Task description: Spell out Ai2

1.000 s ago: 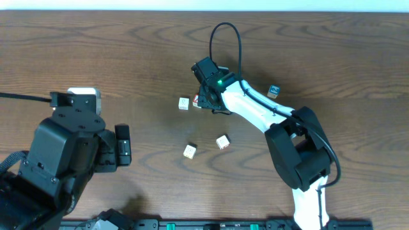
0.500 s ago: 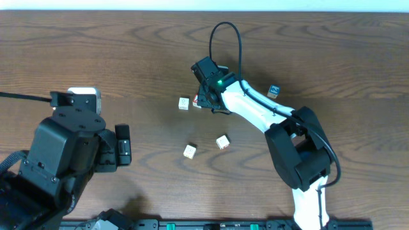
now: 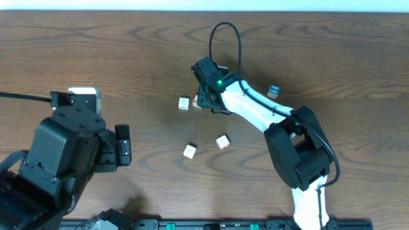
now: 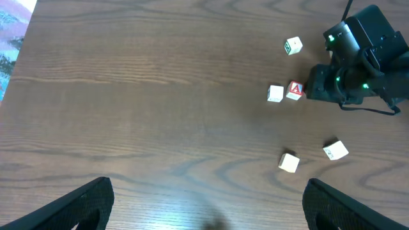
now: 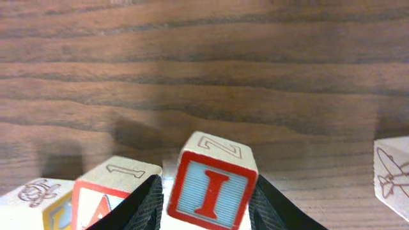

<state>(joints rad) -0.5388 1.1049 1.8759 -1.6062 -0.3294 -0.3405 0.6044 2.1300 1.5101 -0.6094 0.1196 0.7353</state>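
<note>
Nothing moved, I cube between right claw's open fingers

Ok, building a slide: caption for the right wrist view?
Right tool is open around the red-bordered I cube beside the A cube, over a wooden table.

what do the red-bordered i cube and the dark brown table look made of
Red-bordered I cube: likely pale wood, going by its light matte top face and edges; the red border and letter look painted or printed. Dark brown table: wood-grain surface, smooth with low sheen; solid wood, veneer or laminate cannot be told.
</note>
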